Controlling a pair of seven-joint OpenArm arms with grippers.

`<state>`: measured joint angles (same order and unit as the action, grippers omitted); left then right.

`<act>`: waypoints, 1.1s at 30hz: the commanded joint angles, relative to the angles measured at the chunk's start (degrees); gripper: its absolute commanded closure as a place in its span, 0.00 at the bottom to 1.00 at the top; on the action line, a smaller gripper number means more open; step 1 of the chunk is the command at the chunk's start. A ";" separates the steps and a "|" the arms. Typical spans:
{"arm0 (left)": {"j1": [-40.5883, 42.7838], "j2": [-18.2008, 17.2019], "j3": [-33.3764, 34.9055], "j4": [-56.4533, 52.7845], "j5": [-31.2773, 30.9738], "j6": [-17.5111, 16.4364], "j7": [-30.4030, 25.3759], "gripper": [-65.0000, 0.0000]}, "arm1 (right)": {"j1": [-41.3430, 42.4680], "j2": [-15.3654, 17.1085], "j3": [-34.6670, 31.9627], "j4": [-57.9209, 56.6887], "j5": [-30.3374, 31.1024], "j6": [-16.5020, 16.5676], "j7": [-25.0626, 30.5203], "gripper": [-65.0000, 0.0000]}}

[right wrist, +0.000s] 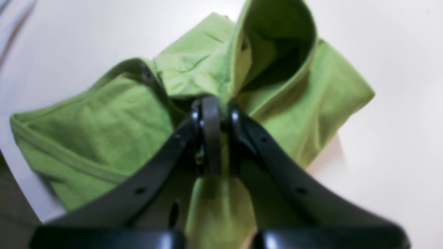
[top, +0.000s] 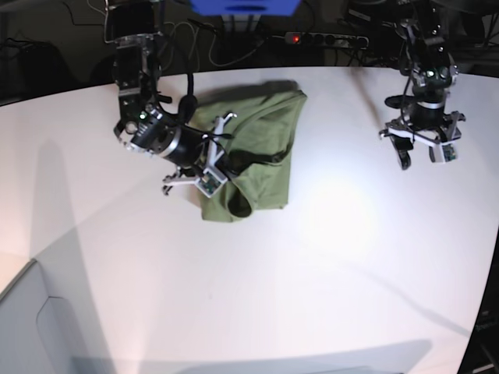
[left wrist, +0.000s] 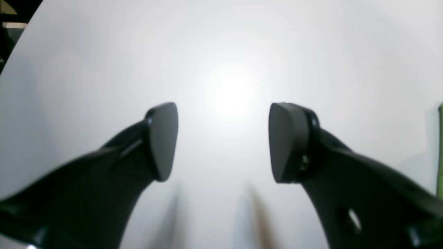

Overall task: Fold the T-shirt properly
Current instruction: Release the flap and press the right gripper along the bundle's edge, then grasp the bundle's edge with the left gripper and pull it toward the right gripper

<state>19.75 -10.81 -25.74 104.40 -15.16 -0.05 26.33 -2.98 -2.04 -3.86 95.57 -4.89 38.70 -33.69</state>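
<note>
The green T-shirt (top: pixel 261 148) lies partly folded and bunched on the white table (top: pixel 327 265), left of centre at the back. My right gripper (top: pixel 226 165) is at the shirt's left edge. In the right wrist view this gripper (right wrist: pixel 221 114) is shut on a raised fold of the T-shirt (right wrist: pixel 97 128), and cloth stands up in a loop behind the fingertips. My left gripper (top: pixel 419 156) hovers far to the right over bare table, apart from the shirt. In the left wrist view it (left wrist: pixel 223 138) is open with nothing between its pads (left wrist: pixel 162 138).
A power strip (top: pixel 327 37) and cables lie beyond the table's back edge, and a blue box (top: pixel 242 6) sits at the top. A sliver of green cloth (left wrist: pixel 440 148) shows at the right border of the left wrist view.
</note>
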 commanded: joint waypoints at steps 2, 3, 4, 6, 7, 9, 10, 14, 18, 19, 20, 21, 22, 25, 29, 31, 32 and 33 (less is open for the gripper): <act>-0.01 -0.58 -0.33 1.14 -0.27 0.10 -1.23 0.39 | 1.53 -1.08 -1.72 1.00 1.41 1.30 1.74 0.97; -0.01 -0.49 -0.33 1.23 -0.27 0.10 -1.23 0.39 | 1.71 -1.25 -2.60 0.91 1.41 1.30 1.74 0.97; -0.01 -0.49 -0.33 1.23 -0.27 0.10 -1.14 0.39 | 2.32 -1.25 -3.66 0.83 1.41 1.30 1.74 0.97; -0.01 -0.40 -0.33 1.23 -0.27 0.10 -1.14 0.39 | 3.64 -1.87 -6.47 0.47 1.32 1.30 1.74 0.96; 0.08 -0.40 -0.33 1.23 -0.27 0.10 -1.14 0.39 | 4.17 -2.04 -7.09 -0.05 1.32 1.30 1.74 0.96; 0.34 -0.31 -0.33 1.23 -0.27 0.10 -1.14 0.39 | 5.84 -2.22 -8.32 -1.37 1.32 1.30 1.56 0.94; 0.78 -0.22 -0.33 1.23 -0.27 0.10 -1.14 0.39 | 6.54 -2.40 -8.67 -1.90 1.32 1.30 1.38 0.89; 1.13 -0.14 -0.33 1.23 -0.27 0.10 -1.14 0.39 | 7.34 -2.57 -8.67 -3.39 1.32 1.30 1.74 0.59; 1.22 -0.05 -0.33 1.23 -0.27 0.10 -1.14 0.39 | 6.90 -4.33 -6.03 -2.60 1.32 1.30 3.06 0.31; 1.40 -0.05 -0.33 1.40 -0.27 0.10 -1.14 0.39 | 6.54 -4.33 -5.15 -1.99 1.32 1.30 4.02 0.29; 1.92 -0.05 -0.33 2.02 -0.27 0.10 -1.14 0.39 | 5.66 -4.33 -4.36 -1.11 1.32 1.30 4.90 0.29; 2.10 0.04 -0.07 2.81 -0.27 0.10 -1.14 0.39 | 4.87 -4.24 -3.39 0.03 1.32 1.30 5.43 0.29; 2.45 0.13 0.11 3.69 -0.36 0.10 -1.14 0.39 | 4.17 -4.15 -2.25 1.18 1.32 1.30 5.69 0.29; 2.45 2.50 0.29 6.33 -1.41 0.10 -1.14 0.39 | 1.97 -3.98 1.53 4.69 1.32 1.30 5.69 0.28; 2.45 4.96 3.89 7.73 -8.62 0.01 -1.05 0.39 | -1.28 -2.57 5.22 7.77 1.32 1.30 5.60 0.28; 2.27 5.23 8.37 7.03 -11.26 0.45 -1.05 0.39 | -2.69 -1.43 5.84 8.12 1.32 1.30 5.52 0.28; 2.10 5.23 11.10 6.85 -12.23 0.54 -1.05 0.39 | -3.21 -0.90 5.84 8.12 1.32 1.30 5.52 0.28; 1.66 5.23 13.65 6.24 -12.67 0.54 -1.05 0.39 | -3.83 -0.20 5.84 8.12 1.32 1.30 5.52 0.28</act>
<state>21.89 -5.52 -11.73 109.78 -27.29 0.64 26.41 -7.64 -2.17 2.07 102.63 -4.84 38.72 -29.89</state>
